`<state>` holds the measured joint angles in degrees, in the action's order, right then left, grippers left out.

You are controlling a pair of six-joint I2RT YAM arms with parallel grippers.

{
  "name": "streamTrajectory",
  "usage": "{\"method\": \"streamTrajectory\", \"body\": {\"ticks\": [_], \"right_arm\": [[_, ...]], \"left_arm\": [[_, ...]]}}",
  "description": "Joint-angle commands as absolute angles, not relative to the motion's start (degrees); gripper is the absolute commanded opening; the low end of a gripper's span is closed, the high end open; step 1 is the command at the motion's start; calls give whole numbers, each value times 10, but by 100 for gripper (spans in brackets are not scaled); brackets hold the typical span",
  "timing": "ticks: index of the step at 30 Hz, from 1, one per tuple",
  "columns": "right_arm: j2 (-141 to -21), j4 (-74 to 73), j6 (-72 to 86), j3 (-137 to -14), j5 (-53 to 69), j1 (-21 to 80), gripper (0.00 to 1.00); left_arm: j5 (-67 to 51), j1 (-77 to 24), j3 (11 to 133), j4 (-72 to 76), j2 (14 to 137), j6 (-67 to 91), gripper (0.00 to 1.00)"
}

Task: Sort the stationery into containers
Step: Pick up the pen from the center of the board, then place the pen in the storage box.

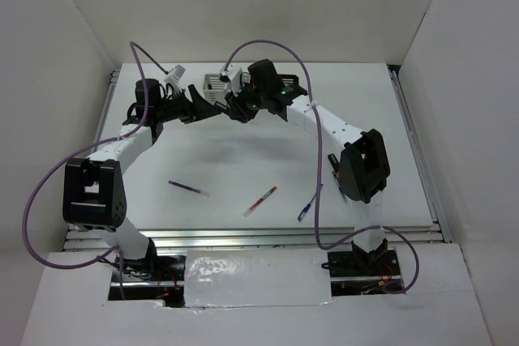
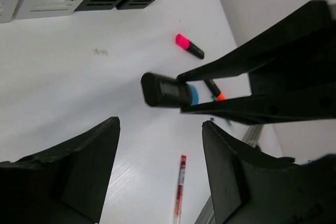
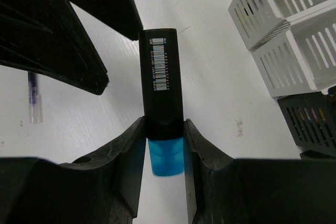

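Right claw (image 3: 164,129) pinches blue-capped highlighter (image 3: 161,72) at its cap end, aloft near containers (image 3: 286,51). Left claw (image 2: 160,127) spread wide, empty, close by. Judgement: keep the pinch firm, hand the highlighter over to the left claw, then release.

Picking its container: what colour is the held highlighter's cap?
Blue highlighter cap, clearest in right wrist view.

The left gripper (image 1: 203,109) and right gripper (image 1: 231,108) nearly meet at the far centre of the table (image 1: 243,147), beside a light grey slotted holder (image 1: 214,85). A dark pen (image 1: 186,187), red pen (image 1: 261,200) and blue-tipped pen (image 1: 306,210) lie apart on the near half.
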<state>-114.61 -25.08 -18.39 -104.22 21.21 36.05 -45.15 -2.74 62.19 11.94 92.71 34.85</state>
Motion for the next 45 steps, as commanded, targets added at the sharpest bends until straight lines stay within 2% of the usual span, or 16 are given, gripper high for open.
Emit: {"method": "streamTrajectory", "body": {"ticks": [1, 5, 12, 16, 20, 24, 25, 26, 27, 29, 34, 39, 42, 45], "right_arm": [[-1108, -221, -178, -1031, 207, 370, 0], [-1103, -216, -178, -1027, 205, 374, 0], [-1089, -200, -165, -1020, 203, 379, 0], [-1085, -195, -161, -1018, 205, 380, 0], [-1086, -201, -163, -1016, 207, 387, 2], [-1078, -192, -155, -999, 204, 387, 15], [-1077, -188, -154, -994, 200, 388, 18], [-1075, -183, -149, -991, 189, 388, 36], [-1071, -182, -148, -987, 179, 388, 48], [-1069, -183, -139, -986, 159, 385, 61], [-1053, -186, -103, -973, 169, 359, 68], [-1036, -169, -72, -942, 154, 328, 68], [-1041, -180, -55, -941, 139, 299, 67], [-1034, -182, -32, -933, 135, 259, 65]], "left_arm": [[-474, -25, 631, 192, 931, 406, 76], [-474, -31, 635, 207, 944, 426, 72], [-477, -33, 642, 222, 968, 461, 58], [-477, -33, 645, 228, 973, 468, 53], [-477, -33, 648, 241, 972, 472, 36], [-474, -28, 660, 247, 974, 473, 22], [-474, -26, 664, 250, 975, 475, 15], [-470, -24, 667, 251, 976, 475, 11], [-467, -22, 674, 250, 977, 475, 8], [-454, -14, 697, 251, 986, 470, 1], [-392, -6, 818, 187, 1022, 387, 0], [-284, -18, 970, 101, 1085, 244, 0], [-237, -30, 1021, 45, 1118, 174, 0], [-212, -39, 1020, 33, 1133, 140, 0]]}}
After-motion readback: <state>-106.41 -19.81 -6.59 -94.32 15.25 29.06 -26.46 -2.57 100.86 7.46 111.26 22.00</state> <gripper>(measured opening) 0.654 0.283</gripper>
